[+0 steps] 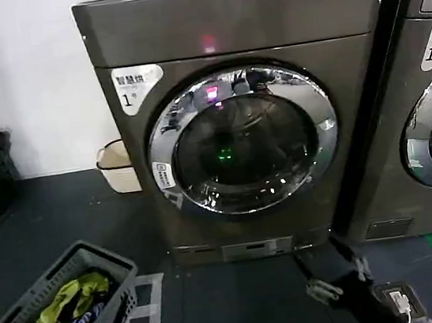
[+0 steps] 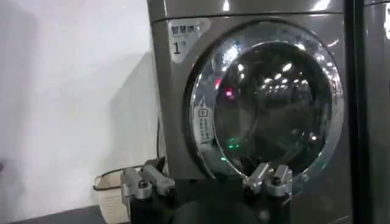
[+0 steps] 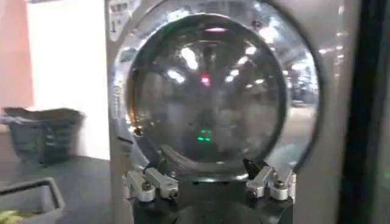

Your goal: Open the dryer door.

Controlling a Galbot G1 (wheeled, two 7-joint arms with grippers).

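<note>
The dryer [image 1: 245, 110] stood square on the dark floor [image 1: 219, 304] against the white wall [image 1: 22, 83] — a boxy, brushed bronze-grey metal cabinet with a plain top panel, a small pink light, and a white "1" sticker at the upper left of its front. The dryer door [image 1: 242, 138] sat shut and flush in the front: a wide, mirror-bright chrome ring around dark tinted glass, with pink and green glints inside.

The right gripper [image 1: 338, 273] hung low before the machine's bottom right corner, apart from the door, its metal-tipped fingers [image 3: 149, 184] spread wide with nothing between them. The left gripper [image 2: 207, 182] likewise faced the door from a distance, fingers [image 2: 141, 182] parted and empty.

A second machine [image 1: 423, 102] stood just beside the dryer on the right, cut off by the frame edge. A cream bin [image 1: 119, 166] sat by the wall at the dryer's left. A grey slatted basket [image 1: 56, 306] holding yellow-green cloth sat at the floor's near left, partly cut off.
</note>
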